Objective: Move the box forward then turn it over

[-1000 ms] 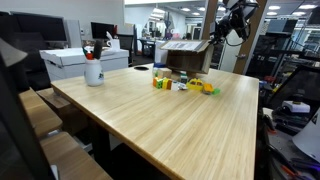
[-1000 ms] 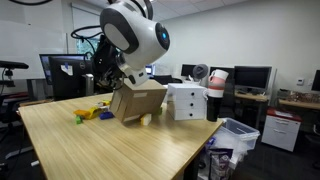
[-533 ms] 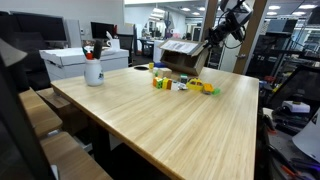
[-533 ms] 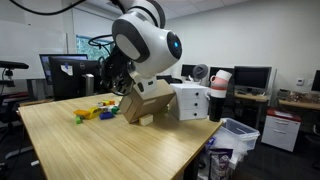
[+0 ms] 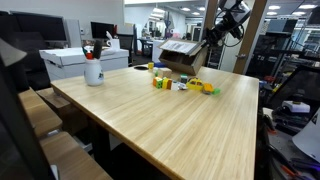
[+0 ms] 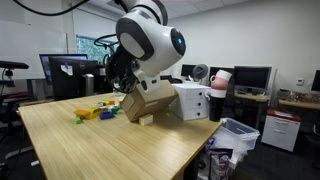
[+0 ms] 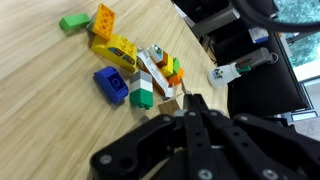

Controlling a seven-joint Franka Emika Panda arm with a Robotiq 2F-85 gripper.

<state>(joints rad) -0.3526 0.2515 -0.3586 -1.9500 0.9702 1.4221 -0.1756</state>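
Pincer [image 7: 188, 102] clamped on box [image 6: 150, 100], box tipped further than before

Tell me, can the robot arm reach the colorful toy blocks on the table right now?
Probably yes. The toy blocks lie uncovered on the table, close in front of the end effector in the wrist view. The tilted box sits beside them, not over them, though the arm seems busy with it.

I see the box [image 6: 150, 100] tan with a white label on its flap; past my black fingers [image 7: 195, 110], blue, green, yellow and orange toy blocks [image 7: 115, 50].
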